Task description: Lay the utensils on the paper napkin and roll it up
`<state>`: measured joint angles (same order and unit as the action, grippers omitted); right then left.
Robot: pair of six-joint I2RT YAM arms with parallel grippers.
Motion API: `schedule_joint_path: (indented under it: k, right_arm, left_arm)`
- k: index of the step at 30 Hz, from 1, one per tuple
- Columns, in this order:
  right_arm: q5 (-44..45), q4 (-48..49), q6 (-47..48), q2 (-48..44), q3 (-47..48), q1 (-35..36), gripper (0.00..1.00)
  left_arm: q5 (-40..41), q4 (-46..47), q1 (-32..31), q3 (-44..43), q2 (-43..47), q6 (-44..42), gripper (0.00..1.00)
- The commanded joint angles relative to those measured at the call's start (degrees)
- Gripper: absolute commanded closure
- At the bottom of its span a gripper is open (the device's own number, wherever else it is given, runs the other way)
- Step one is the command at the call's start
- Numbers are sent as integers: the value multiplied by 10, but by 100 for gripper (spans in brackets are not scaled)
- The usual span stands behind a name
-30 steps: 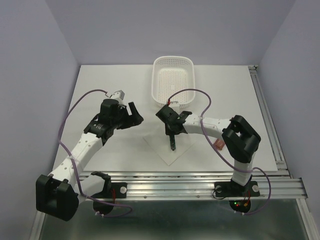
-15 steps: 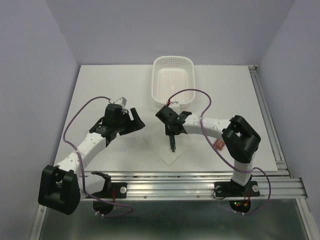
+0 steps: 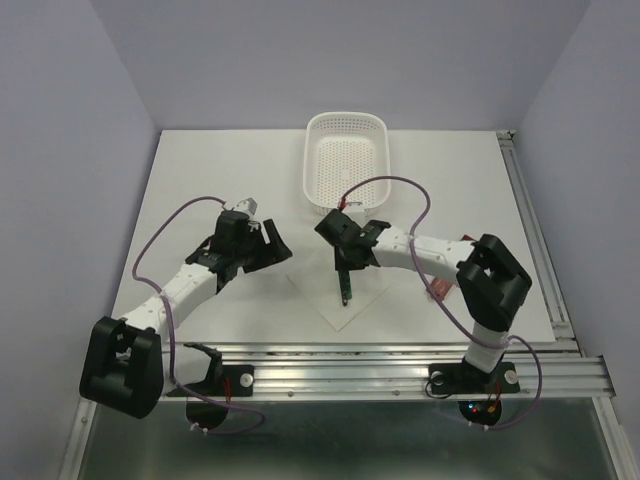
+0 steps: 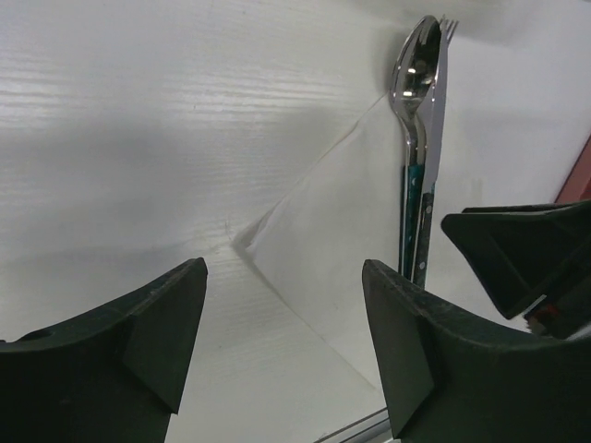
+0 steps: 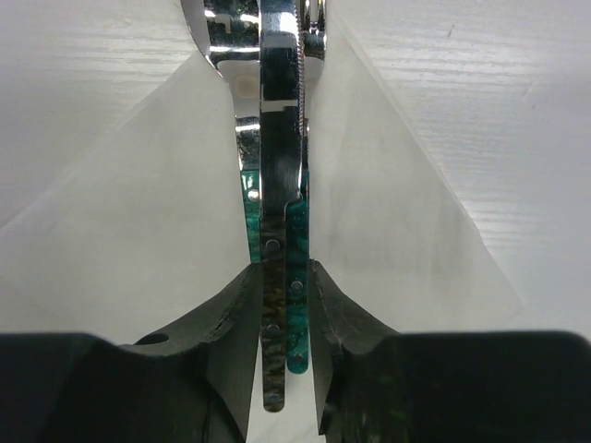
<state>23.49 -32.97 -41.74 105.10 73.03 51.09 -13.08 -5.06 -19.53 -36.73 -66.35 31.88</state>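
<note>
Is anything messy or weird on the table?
A little. The utensils below the right claw poke past the corner of the paper napkin, shiny ends over the table. The napkin corner near the left claw looks slightly lifted.

Text on the utensils (image 5: pixel 280 138): none I can read, only small rivets on the handles.
Print on the paper napkin (image 5: pixel 138 231): none.
Marks on the basket (image 3: pixel 346 117): none legible.
Labels on the left arm (image 3: pixel 190 285) and right arm (image 3: pixel 430 250): none I can make out.
Writing on the counter (image 3: pixel 200 170): none.
</note>
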Motion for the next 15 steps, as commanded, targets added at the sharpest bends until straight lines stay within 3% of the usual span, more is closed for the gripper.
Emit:
schedule_joint_path:
  k: [1, 10, 15]
  right_arm:
    - [2, -37, -25, -81, 9, 4, 67]
    - [-29, -13, -55, -168, -118, -30, 64]
    - [-25, -11, -129, -218, -180, -67, 62]
  left_arm:
    - [2, 34, -9, 21, -17, 7, 21]
    - [16, 77, -27, 38, -70, 13, 24]
    - [25, 95, -43, 39, -103, 17, 24]
